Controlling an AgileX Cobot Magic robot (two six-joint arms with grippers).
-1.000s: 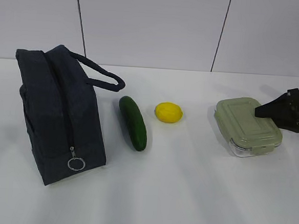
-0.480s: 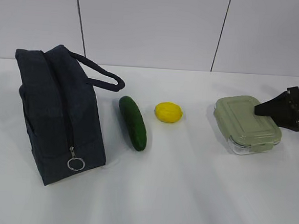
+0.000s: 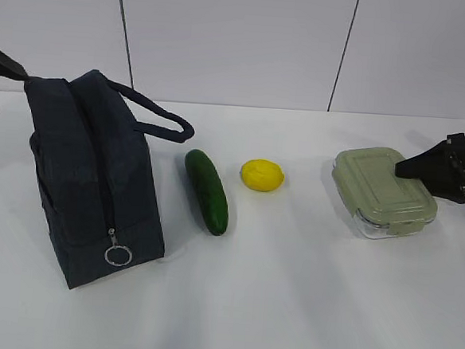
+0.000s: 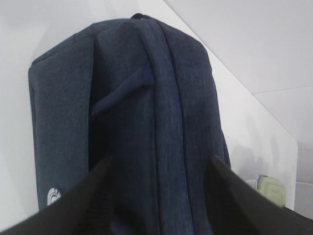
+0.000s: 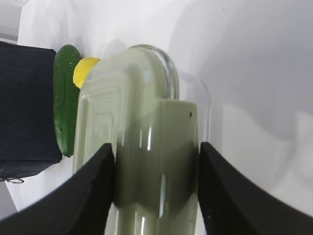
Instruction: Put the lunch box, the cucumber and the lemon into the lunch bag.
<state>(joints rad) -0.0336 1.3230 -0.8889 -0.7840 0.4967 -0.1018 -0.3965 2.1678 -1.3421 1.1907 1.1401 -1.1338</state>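
Note:
The navy lunch bag (image 3: 96, 181) stands zipped at the left, with its silver ring pull (image 3: 118, 255) low on the near end. My left gripper (image 3: 7, 87) is open at the bag's far top corner. In the left wrist view its jaws (image 4: 159, 166) straddle the bag's top ridge (image 4: 166, 98). The cucumber (image 3: 207, 190) and the lemon (image 3: 262, 175) lie beside the bag. My right gripper (image 3: 404, 170) is shut on the right end of the sage-lidded lunch box (image 3: 379, 189). In the right wrist view its fingers (image 5: 156, 161) press on the lid clip (image 5: 156, 142).
The white table (image 3: 287, 306) meets a white panelled wall (image 3: 242, 39) at the back. The bag's loop handle (image 3: 161, 114) sticks out toward the cucumber. The cucumber (image 5: 66, 98) and lemon (image 5: 84, 71) show beyond the box in the right wrist view.
My left gripper has come into view at the bag's far top corner. The lunch box has stayed in place with my right gripper.

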